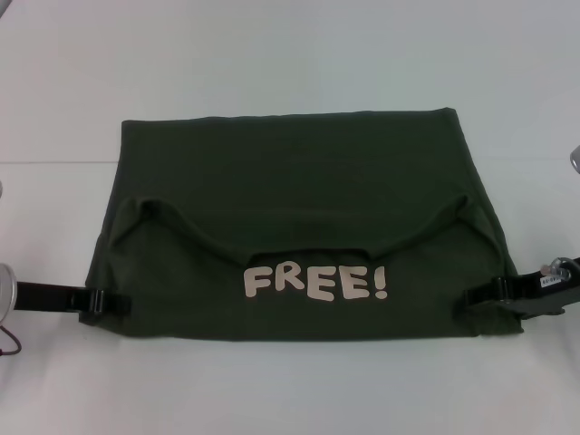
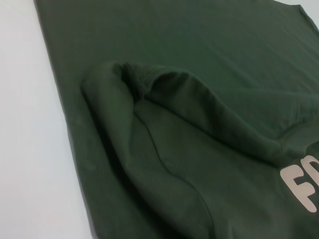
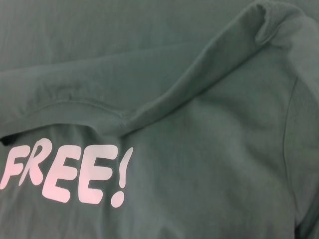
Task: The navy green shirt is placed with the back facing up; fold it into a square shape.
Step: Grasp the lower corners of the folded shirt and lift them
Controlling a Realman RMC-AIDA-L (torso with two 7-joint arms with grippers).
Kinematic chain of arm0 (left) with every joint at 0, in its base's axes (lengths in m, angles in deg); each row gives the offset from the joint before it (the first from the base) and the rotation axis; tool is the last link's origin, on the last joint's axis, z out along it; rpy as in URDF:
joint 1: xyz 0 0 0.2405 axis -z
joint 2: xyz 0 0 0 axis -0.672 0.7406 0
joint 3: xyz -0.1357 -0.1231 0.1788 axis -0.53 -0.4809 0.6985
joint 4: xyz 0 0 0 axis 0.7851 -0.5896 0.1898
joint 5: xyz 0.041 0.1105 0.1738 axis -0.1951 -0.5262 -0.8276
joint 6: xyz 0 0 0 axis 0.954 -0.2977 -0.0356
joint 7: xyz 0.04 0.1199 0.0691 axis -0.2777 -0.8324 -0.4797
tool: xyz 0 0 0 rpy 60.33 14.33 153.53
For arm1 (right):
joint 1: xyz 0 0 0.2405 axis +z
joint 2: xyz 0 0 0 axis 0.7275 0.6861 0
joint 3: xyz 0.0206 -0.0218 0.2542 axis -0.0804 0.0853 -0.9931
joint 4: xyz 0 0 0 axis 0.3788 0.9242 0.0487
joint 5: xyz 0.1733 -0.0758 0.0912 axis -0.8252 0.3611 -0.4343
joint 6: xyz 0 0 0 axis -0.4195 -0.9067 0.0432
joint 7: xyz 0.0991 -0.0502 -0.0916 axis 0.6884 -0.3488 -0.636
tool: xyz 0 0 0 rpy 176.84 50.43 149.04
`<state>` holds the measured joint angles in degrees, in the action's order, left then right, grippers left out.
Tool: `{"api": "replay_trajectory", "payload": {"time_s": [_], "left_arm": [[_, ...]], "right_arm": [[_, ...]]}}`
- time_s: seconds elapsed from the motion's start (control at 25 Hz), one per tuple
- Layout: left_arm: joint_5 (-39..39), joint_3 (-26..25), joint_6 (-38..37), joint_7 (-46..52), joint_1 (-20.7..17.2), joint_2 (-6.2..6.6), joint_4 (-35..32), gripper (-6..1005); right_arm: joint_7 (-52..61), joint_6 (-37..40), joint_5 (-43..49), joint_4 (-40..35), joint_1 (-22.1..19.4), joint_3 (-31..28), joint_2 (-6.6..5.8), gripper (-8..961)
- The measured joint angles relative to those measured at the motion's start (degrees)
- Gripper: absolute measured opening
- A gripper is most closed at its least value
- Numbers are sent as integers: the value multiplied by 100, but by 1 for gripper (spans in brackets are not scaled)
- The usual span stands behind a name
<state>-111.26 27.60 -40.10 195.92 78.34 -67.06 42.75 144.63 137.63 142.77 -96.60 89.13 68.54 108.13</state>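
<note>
I count one dark olive-green soft fabric shirt [image 1: 299,195] with a pale "FREE!" print [image 1: 316,283], and two black grippers, the left gripper [image 1: 111,302] and the right gripper [image 1: 480,296], one at each of its near corners.

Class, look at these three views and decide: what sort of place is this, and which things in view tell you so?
Probably a robot lab or test bench, not a home. A bare white table holds only the navy green shirt, printed "FREE!", partly folded. The left gripper and right gripper meet its near corners.
</note>
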Motion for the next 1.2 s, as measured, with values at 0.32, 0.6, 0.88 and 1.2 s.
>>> {"api": "replay_trajectory", "payload": {"time_s": [0.32, 0.6, 0.88, 1.2], "left_arm": [[2, -61, -1, 0, -7, 1, 0, 39], [2, -63, 0, 0, -9, 12, 0, 40], [2, -62, -10, 0, -4, 25, 0, 40], [-20, -59, -434, 7, 53, 174, -9, 39]], "right_arm": [[-26, -6, -5, -11, -24, -25, -20, 636], [-25, -7, -15, -15, -26, -25, -31, 192], [-24, 19, -19, -17, -27, -48, -56, 73], [-157, 357, -26, -165, -32, -101, -111, 72]]}}
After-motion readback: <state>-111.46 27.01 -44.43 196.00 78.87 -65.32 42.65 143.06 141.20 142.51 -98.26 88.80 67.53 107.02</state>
